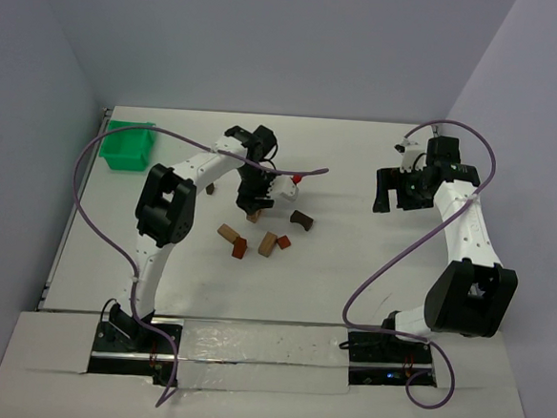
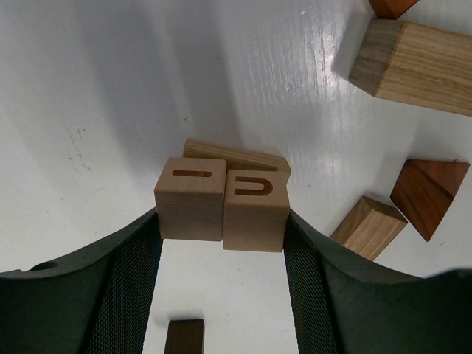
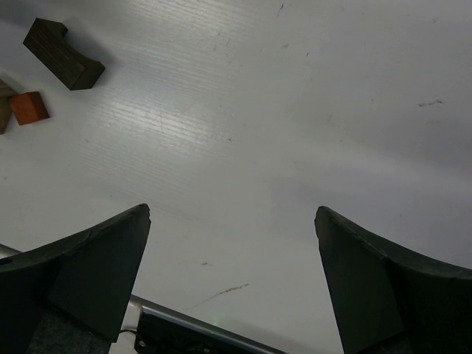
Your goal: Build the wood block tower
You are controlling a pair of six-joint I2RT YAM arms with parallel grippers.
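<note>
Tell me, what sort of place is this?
Probably a robotics lab test bench: two robot arms bolted to a white table, plain walls around it, and small wooden blocks scattered on it.

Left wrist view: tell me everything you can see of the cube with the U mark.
The U-marked cube is light tan wood with faint grain and a dark U-shaped groove in the face toward the camera. It sits square, flush against a matching dash-marked cube. Its other side presses one finger of the left gripper, which clamps the pair. A flat tan block lies behind or beneath it; I cannot tell which.
</note>
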